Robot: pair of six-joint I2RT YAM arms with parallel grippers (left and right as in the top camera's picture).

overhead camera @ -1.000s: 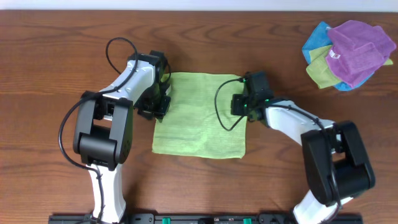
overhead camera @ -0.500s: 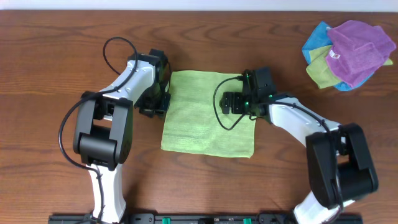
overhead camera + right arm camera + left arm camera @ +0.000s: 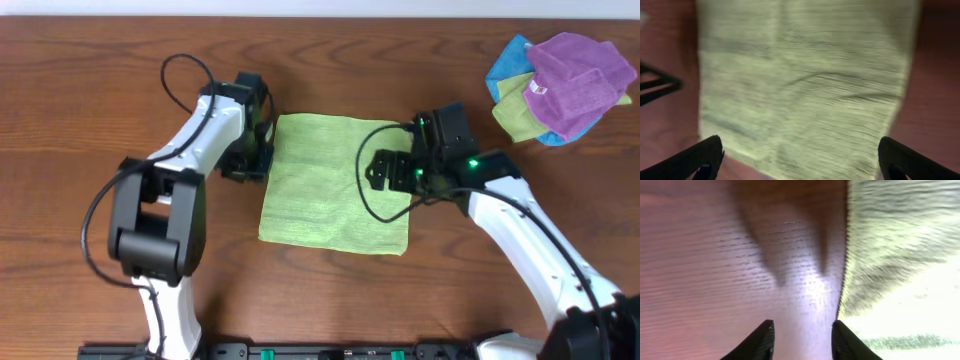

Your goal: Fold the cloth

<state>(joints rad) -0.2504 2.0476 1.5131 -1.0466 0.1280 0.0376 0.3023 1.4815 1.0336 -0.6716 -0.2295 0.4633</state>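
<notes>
The light green cloth (image 3: 325,190) lies flat on the wooden table (image 3: 80,110) as a neat rectangle. My left gripper (image 3: 250,166) sits low just off the cloth's left edge. In the left wrist view it (image 3: 802,341) is open, with bare wood between its fingers and the cloth (image 3: 900,280) touching the right fingertip (image 3: 847,342). My right gripper (image 3: 380,172) hovers over the cloth's right side. Its jaws (image 3: 800,162) stand wide open above the cloth (image 3: 805,85), holding nothing.
A heap of purple, blue and green cloths (image 3: 560,85) lies at the far right corner. Black cables loop from both arms, one (image 3: 365,185) hanging over the green cloth's right part.
The cloth slid a little to the right. My right gripper opened, released it and rose above it. The left gripper stayed by the left edge.
</notes>
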